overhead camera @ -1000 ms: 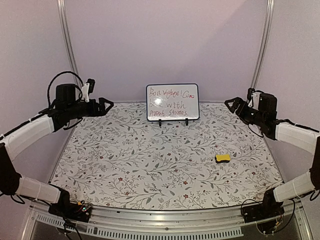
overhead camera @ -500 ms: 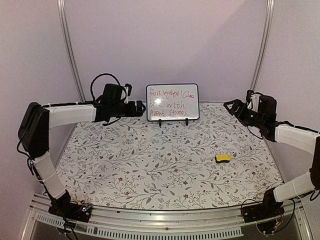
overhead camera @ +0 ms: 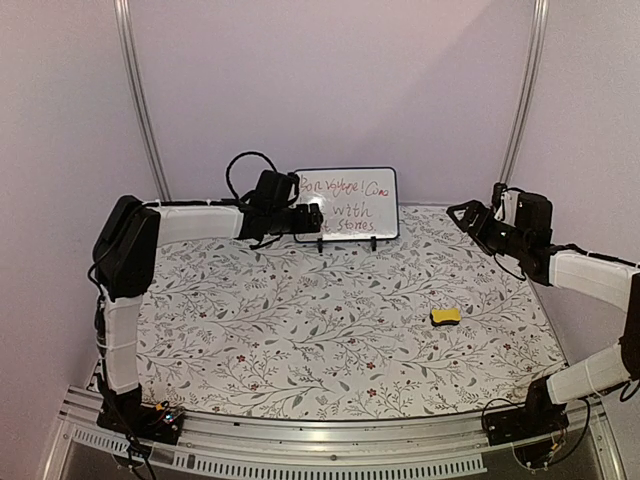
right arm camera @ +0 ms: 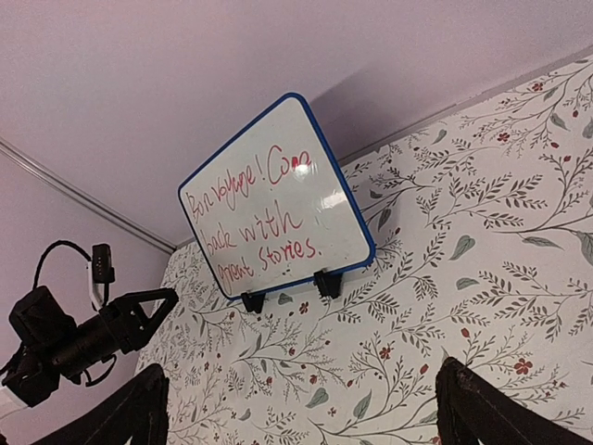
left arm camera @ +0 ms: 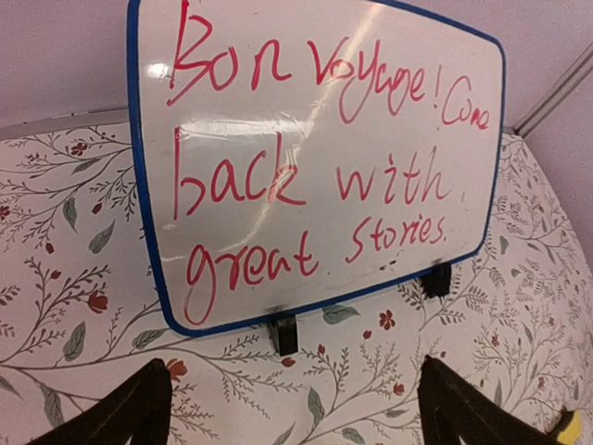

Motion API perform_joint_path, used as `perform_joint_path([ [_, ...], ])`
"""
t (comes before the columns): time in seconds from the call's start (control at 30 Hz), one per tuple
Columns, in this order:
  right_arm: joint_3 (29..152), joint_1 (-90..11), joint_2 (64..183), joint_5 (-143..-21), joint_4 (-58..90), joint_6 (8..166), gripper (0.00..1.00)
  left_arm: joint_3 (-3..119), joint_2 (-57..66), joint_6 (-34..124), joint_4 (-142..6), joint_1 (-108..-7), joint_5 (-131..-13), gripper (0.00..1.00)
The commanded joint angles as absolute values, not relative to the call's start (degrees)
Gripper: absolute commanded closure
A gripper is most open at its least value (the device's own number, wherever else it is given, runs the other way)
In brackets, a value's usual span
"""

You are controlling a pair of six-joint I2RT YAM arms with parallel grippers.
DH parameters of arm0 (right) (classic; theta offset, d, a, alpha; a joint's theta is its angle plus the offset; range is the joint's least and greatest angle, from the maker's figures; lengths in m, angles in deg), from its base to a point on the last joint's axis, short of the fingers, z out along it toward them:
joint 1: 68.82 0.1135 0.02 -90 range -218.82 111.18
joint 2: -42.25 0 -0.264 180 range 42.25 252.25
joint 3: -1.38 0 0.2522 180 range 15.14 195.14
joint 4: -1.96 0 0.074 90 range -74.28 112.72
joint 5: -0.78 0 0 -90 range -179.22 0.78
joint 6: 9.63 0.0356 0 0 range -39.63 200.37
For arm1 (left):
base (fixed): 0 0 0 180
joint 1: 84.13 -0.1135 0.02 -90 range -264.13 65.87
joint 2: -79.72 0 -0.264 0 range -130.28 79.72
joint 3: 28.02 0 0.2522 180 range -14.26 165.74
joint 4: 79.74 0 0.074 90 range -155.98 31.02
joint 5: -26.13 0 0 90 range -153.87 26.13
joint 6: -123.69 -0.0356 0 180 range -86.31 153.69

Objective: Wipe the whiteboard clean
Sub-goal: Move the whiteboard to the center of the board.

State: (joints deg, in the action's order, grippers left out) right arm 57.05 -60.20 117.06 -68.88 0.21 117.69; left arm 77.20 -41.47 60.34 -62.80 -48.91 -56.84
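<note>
Blue-framed whiteboard (overhead camera: 358, 198) upright, long axis left-to-right

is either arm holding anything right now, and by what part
Nothing is held. The left gripper is open in front of the whiteboard, not gripping it. The right gripper is open and empty. The yellow eraser lies untouched.

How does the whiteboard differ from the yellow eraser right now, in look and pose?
The whiteboard stands upright on two black feet at the far edge of the floral table; the yellow sponge eraser lies flat toward the right side. The whiteboard is far larger than the yellow sponge eraser. The whiteboard is white, blue-framed and full of red writing; the yellow sponge eraser is yellow with a black base. Both rest on the table, and neither is held.
</note>
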Motion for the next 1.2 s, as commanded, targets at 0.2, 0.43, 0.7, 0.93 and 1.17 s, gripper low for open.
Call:
perform_joint_path([
  [0.2, 56.8, -59.9, 119.2, -68.3, -0.6, 118.1, 0.03, 74.5, -44.6, 65.5, -64.0, -45.9, -55.1, 0.11],
  [0.43, 57.8, -59.6, 120.9, -68.7, 1.2, 118.1, 0.05, 77.7, -48.7, 65.2, -62.4, -45.4, -55.7, 0.21],
  [0.7, 58.4, -58.8, 121.0, -69.2, 2.5, 117.5, 0.05, 83.6, -53.3, 63.8, -61.1, -45.5, -53.8, 0.27],
  [0.93, 58.5, -58.5, 121.2, -69.3, 2.7, 117.5, 0.05, 90.9, -59.0, 62.4, -57.9, -46.0, -51.9, 0.48],
  [1.17, 58.6, -58.4, 121.7, -69.1, 2.6, 117.5, 0.05, 92.5, -61.2, 62.7, -57.7, -46.8, -51.7, 0.59],
])
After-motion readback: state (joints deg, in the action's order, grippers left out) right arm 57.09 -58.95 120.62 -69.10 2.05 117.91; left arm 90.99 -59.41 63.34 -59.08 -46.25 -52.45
